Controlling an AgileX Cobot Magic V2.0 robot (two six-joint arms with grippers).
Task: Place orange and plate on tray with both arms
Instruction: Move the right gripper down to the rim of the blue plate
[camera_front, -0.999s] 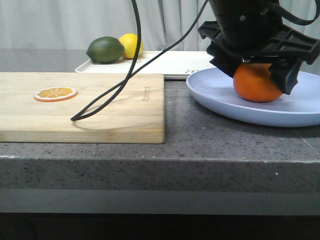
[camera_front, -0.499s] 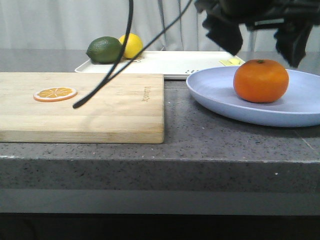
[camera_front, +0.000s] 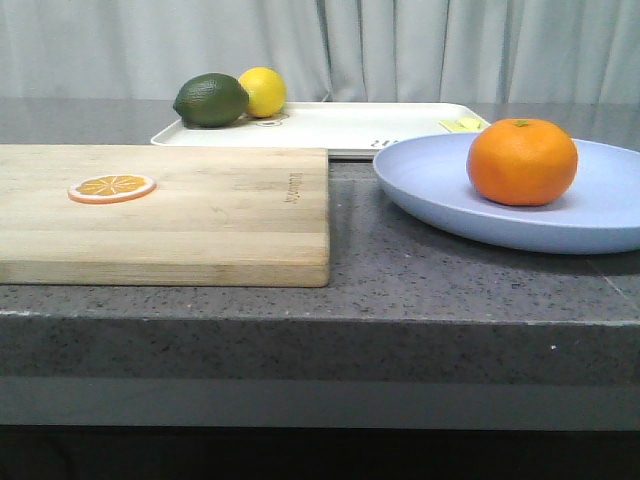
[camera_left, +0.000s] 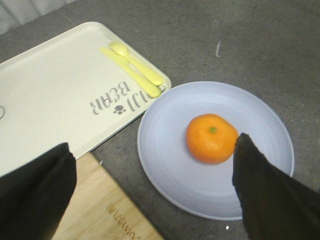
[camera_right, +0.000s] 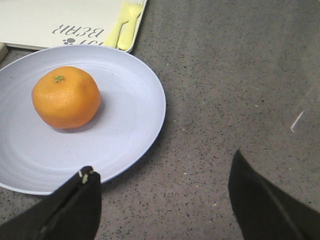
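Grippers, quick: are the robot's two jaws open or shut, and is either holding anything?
Left gripper: jaws open, holding nothing.
Right gripper: jaws open, holding nothing.

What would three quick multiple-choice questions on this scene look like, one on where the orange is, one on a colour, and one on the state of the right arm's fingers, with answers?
1. Where does the orange sit?
A. On the tray
B. On the plate
C. On the cutting board

2. What colour are the fork and spoon lying on the tray?
A. Yellow
B. Green
C. Blue

3. How are the right arm's fingers?
A. Shut on the orange
B. Shut on the plate's rim
C. Spread open, holding nothing

Answers:
1. B: the orange rests on the plate, which stands on the counter in front of the tray.
2. A: the fork and spoon are pale yellow against the cream tray.
3. C: the right wrist view shows the fingers wide apart with only counter between them.
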